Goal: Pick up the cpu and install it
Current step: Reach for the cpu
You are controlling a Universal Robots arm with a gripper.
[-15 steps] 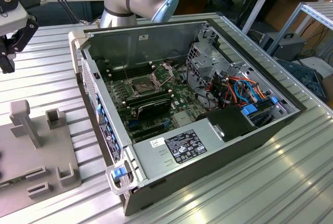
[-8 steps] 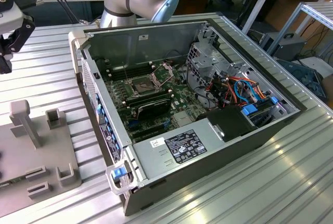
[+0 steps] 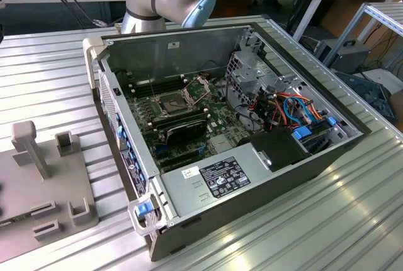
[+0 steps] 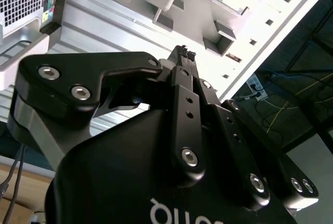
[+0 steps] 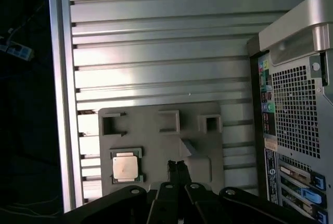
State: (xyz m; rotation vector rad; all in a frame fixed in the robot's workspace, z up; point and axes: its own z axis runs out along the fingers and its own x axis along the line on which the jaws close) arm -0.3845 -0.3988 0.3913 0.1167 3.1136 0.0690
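Observation:
The cpu (image 5: 126, 166), a small square chip with a dull silver top, lies flat in a framed recess on a grey fixture plate (image 5: 156, 140). In the first wrist view my gripper (image 5: 178, 164) hangs high above that plate, a little to the side of the cpu and well apart from it. Its black fingers (image 4: 183, 57) are pressed together with nothing between them, so it is shut. In the exterior view the motherboard's socket (image 3: 171, 102) sits inside the open computer case (image 3: 252, 176) with its hinged plate (image 3: 198, 85) raised.
The fixture plate (image 3: 44, 186) carries upright posts and small blocks on the ribbed metal table (image 3: 352, 220), at the exterior view's left of the case. The case's rear panel (image 5: 296, 120) stands close beside the plate. Cables and drive bays fill the case's other side.

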